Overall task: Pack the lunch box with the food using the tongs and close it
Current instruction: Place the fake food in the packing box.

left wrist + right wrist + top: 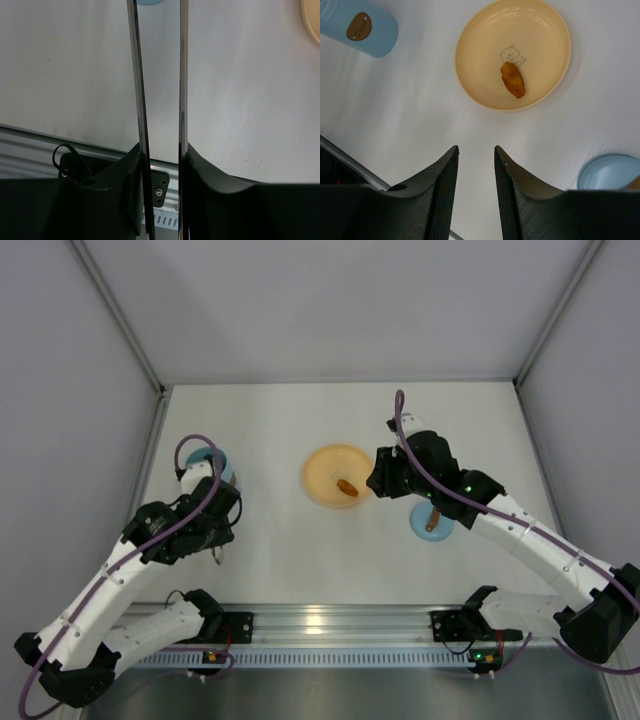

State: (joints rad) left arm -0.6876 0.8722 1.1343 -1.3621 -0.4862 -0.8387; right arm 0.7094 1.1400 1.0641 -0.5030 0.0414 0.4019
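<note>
Left gripper: the left gripper (162, 150) is clamping its two black fingers onto a long, slim pair of silver metal tongs (141, 90), pressing on both blades from the outside.
Tongs: the blades are running almost parallel with a narrow gap between them. They are reaching out over the white table (250, 100) toward the tub. Their tips are passing out of the top of the left wrist view, so it cannot be told whether they are carrying anything.
Right gripper: the right gripper (476, 148) is hanging with its fingers apart and gripping nothing, bare table showing through the gap. In the top view it is hovering just beside the plate's right edge, between the plate and the lid.
Lunch box: the small light blue cylindrical tub (379, 41), bearing a brown oval mark, is standing on the table left of the plate and apart from it. The left arm is partly covering it from above, and its contents cannot be told.
Lid: the round light blue lid (607, 172) with its brown knob (432, 519) is lying off the tub, on the table right of the plate.
Food: one orange-brown, finger-sized food piece (512, 80) is lying near the middle of the flat round orange plate (470, 50), just beside a printed bear outline.
</note>
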